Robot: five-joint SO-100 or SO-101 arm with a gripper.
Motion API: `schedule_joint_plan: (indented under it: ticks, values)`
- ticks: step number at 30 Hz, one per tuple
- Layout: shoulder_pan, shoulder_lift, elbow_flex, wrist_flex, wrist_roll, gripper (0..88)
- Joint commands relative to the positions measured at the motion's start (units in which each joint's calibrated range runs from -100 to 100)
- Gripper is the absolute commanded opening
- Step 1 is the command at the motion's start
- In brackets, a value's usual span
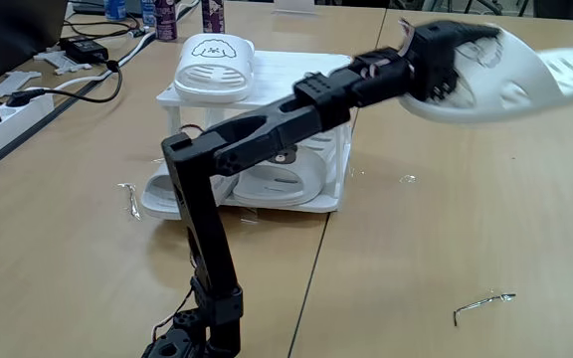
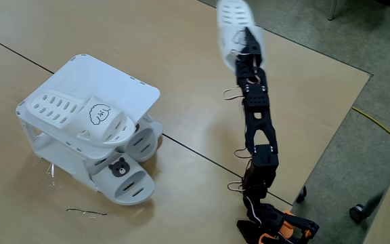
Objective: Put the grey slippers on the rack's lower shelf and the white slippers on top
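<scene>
Pale wooden bench (image 1: 446, 249) panels carry a small white rack (image 2: 124, 85), with cables and a power strip (image 1: 8, 104) along the left edge in a fixed view. One of the white slippers (image 1: 215, 62) already lies on the rack's top tier, its puppy face showing. Both grey slippers (image 2: 131, 181) sit on the lower shelf (image 1: 301, 204), their toe ends poking out past its edge, bear face visible on the nearer one.

The tool (image 1: 444, 75) is clamped on the second white slipper (image 1: 535, 75), held high above the bench with the arm stretched out. The rack stands well off to the side of the tool and lower; the bare half of the top tier lies on the side of the rack nearer the tool.

Risks, as I judge them: the slipper hangs long and unsupported beyond the tool, so a quick swing could twist it in the grip or shake it loose. Coming in too low, its free end could catch the rack's edge or post and shove the light rack, or knock the slipper already placed. Released too close to the rim, it could tip off.
</scene>
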Motion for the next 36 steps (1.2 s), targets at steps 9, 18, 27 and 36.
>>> schedule_joint_plan:
  ticks: [9, 18, 27, 36]
  values:
    - [-23.32, -5.56, -4.28, -0.05, 0.42, 0.6]
    - [-36.39, -4.8, -4.19, -0.14, 0.42, 0.6]
    - [-40.42, 10.26, -17.45, -0.48, 0.42, 0.6]
    - [-39.68, 24.9, -29.72, -0.48, 0.42, 0.6]
